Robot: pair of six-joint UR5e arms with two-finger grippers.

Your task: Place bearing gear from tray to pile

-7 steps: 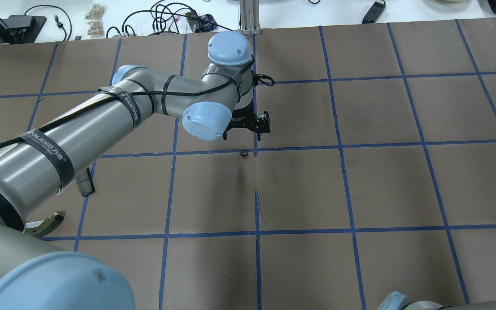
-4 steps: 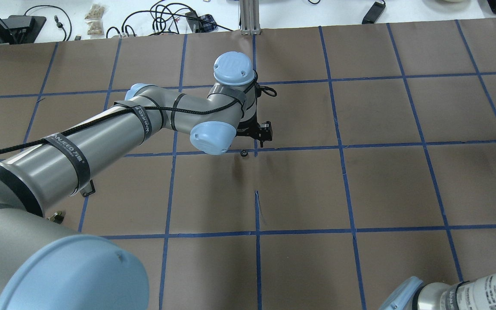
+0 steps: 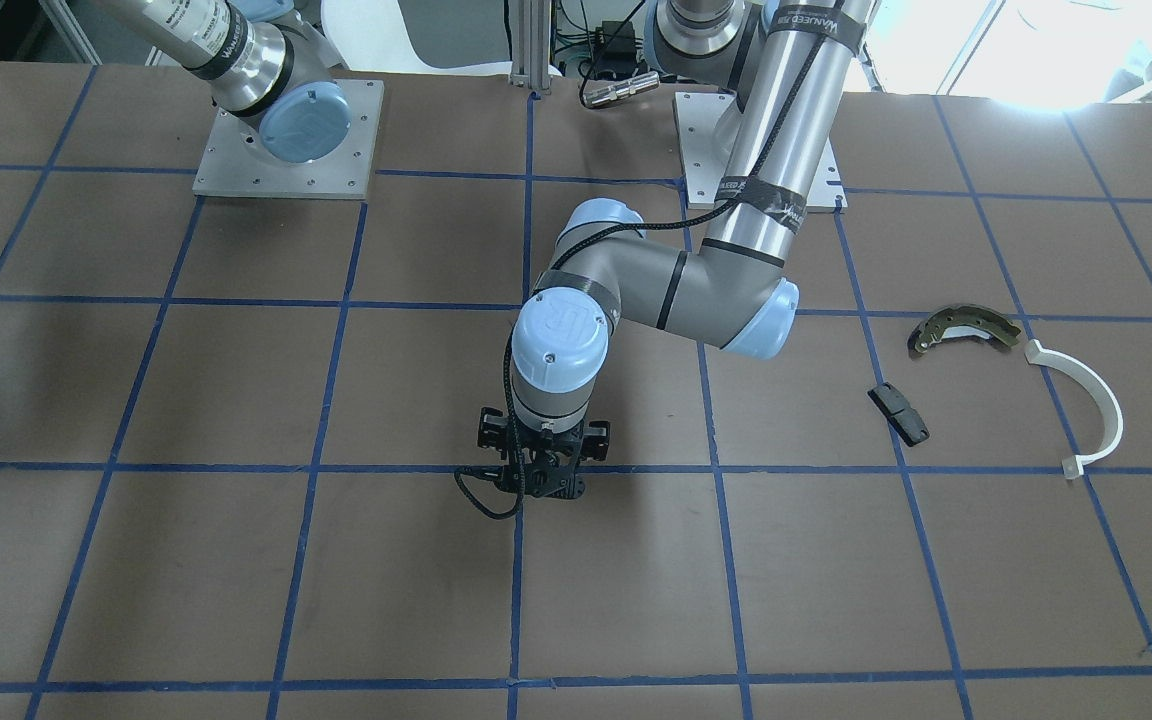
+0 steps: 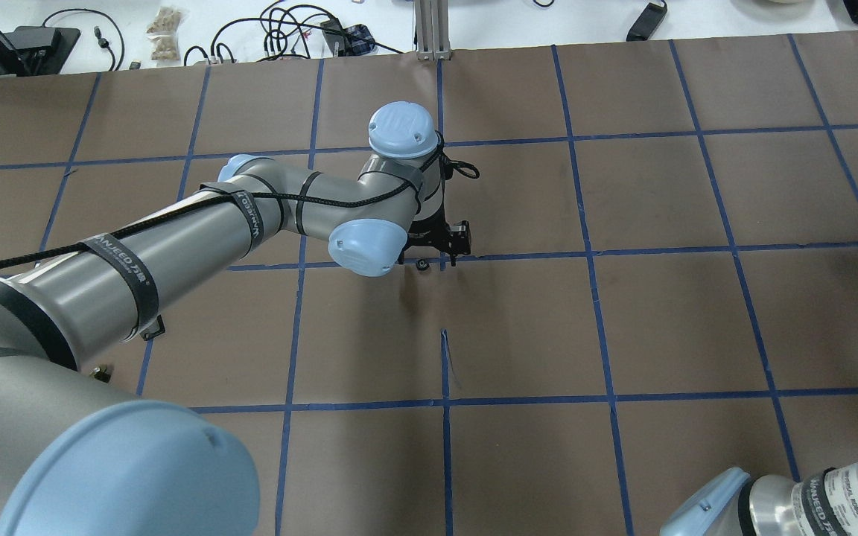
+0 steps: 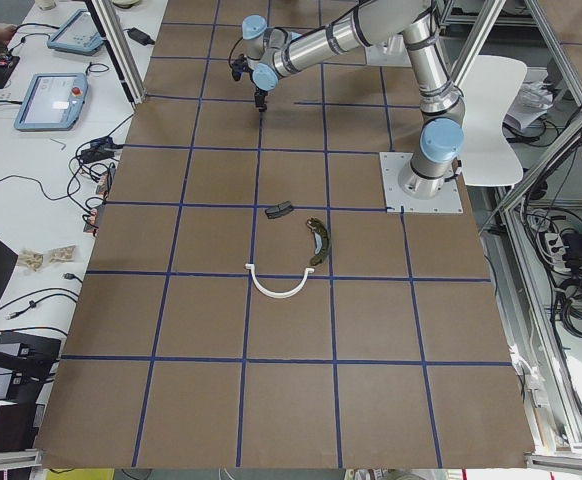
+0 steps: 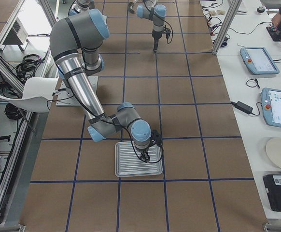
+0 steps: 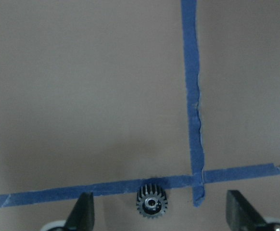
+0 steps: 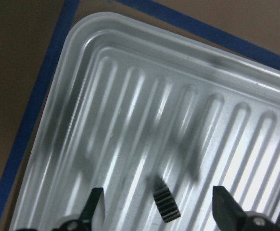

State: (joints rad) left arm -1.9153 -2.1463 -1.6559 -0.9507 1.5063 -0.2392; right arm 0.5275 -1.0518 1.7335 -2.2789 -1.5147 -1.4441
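Note:
A small black bearing gear (image 7: pixel 152 201) with a metal centre lies flat on the brown table at a blue tape crossing (image 4: pixel 422 263). My left gripper (image 7: pixel 161 208) is open just above it, one finger on each side. My right gripper (image 8: pixel 159 199) is open low over the ribbed grey-white tray (image 8: pixel 130 96), with a small black toothed gear (image 8: pixel 166 203) lying in the tray between its fingers. The pile lies far off to my left: a rusty brake shoe (image 3: pixel 961 325), a black pad (image 3: pixel 899 414) and a white half-ring (image 3: pixel 1096 400).
In the exterior right view the tray (image 6: pixel 126 171) sits near my right arm's end of the table. The left arm's elbow (image 3: pixel 756 320) hangs between the gear and the pile. Blue tape lines grid the brown table. Cables and tablets lie beyond its far edge.
My left arm has come down and shifted toward the gear on the table. My right arm has come into the overhead view's lower right corner.

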